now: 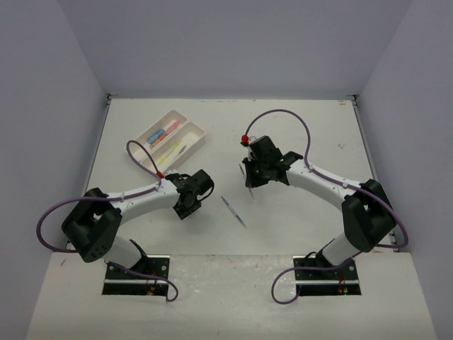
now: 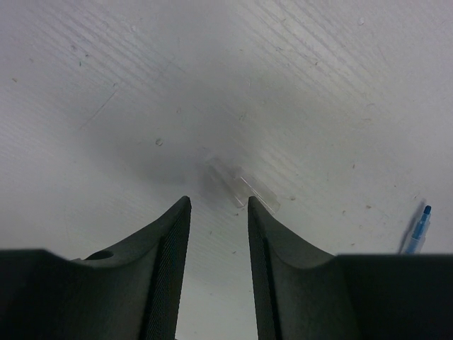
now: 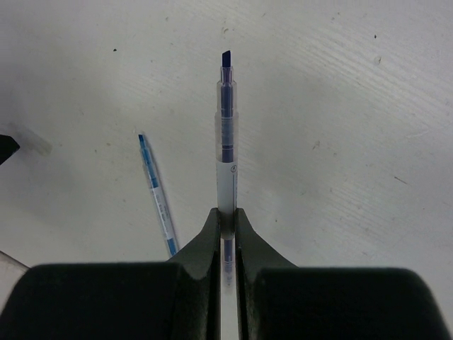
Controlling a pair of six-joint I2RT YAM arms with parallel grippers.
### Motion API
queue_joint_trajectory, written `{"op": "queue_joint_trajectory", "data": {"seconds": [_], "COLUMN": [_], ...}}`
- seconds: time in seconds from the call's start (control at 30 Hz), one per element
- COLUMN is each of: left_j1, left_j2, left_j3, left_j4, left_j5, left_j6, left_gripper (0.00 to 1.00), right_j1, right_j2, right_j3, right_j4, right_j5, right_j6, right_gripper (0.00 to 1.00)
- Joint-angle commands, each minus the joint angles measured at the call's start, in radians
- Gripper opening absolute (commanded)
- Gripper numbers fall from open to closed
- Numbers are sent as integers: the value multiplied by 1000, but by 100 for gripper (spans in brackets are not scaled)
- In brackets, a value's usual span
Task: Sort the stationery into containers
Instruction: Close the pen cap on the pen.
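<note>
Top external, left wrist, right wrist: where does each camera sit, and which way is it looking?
Top external: above and behind the robot, looking down at the table; shows the left arm, the right arm and the white tray.
Left wrist: on the left arm, looking down at the tabletop past its own parted jaws.
Right wrist: on the right arm, looking down along its jaws, shut on a clear marker.
Shared: the loose blue pen lies in all three views.
</note>
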Motion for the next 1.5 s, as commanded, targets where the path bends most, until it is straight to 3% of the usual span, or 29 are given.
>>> {"op": "queue_joint_trajectory", "data": {"seconds": [0.0, 0.47, 0.73, 0.9, 1.0, 1.1, 1.23, 1.4, 1.47], "left_j1": [-1, 9, 11, 15, 16, 13, 12, 13, 13], "left_j2": [29, 59, 44, 33, 3, -110, -340, -633, -661], "left_j3": [12, -14, -67, -96, -118, -138, -131, -89, -81], "left_j4": [30, 77, 101, 108, 108, 78, 103, 385, 536], "left_j5": [-59, -28, -16, -3, 6, -8, -49, -104, -88], "left_j6": [21, 40, 33, 36, 42, 67, 189, 533, 677], "left_gripper": [40, 36, 28, 16, 2, 0, 0, 0, 0], "right_j1": [-2, -2, -1, -2, -2, -2, 0, 25, 76], "right_j2": [-25, -39, -45, -56, -70, -127, -250, -377, -392], "right_j3": [-15, -22, -24, -30, -41, -71, -167, -354, -410], "right_j4": [46, 49, 49, 53, 69, 117, 303, 720, 862], "right_j5": [-35, -35, -36, -44, -70, -146, -411, -626, -618], "right_j6": [-28, -34, -36, -38, -41, -43, 19, 286, 373], "right_gripper": [0, 0, 0, 0, 0, 0, 0, 0, 0]}}
